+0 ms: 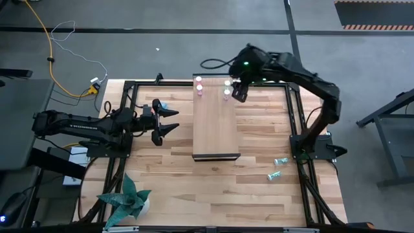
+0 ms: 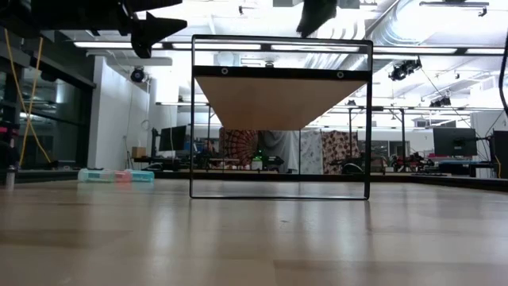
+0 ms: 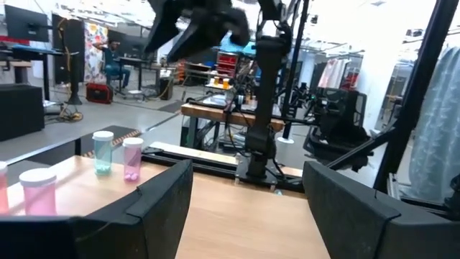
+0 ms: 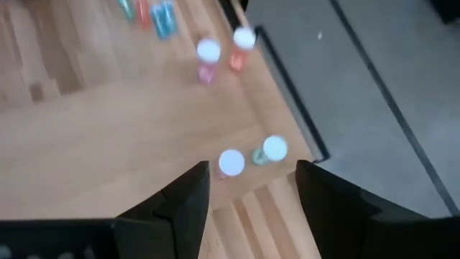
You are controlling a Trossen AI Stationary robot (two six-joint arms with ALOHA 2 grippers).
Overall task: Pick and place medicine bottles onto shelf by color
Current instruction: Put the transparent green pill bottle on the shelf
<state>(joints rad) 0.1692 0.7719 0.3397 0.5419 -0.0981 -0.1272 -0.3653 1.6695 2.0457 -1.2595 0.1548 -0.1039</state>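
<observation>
The shelf (image 1: 217,126) is a raised light-wood board in the middle of the table. At its far end stand two pink bottles (image 1: 199,85) on the left, and a teal bottle (image 1: 228,83) and a pink bottle (image 1: 226,93) on the right. My right gripper (image 1: 239,91) hovers open and empty just above the right pair, which shows in the right wrist view as a pink bottle (image 4: 231,163) and a teal bottle (image 4: 273,150). My left gripper (image 1: 169,121) is open and empty, left of the shelf. A blue bottle (image 1: 162,105) lies on the table beside it.
Two teal bottles (image 1: 278,168) lie on the table at the near right. In the low view several bottles (image 2: 115,175) lie on the table left of the shelf's frame (image 2: 279,119). A potted plant (image 1: 127,200) stands at the near left corner.
</observation>
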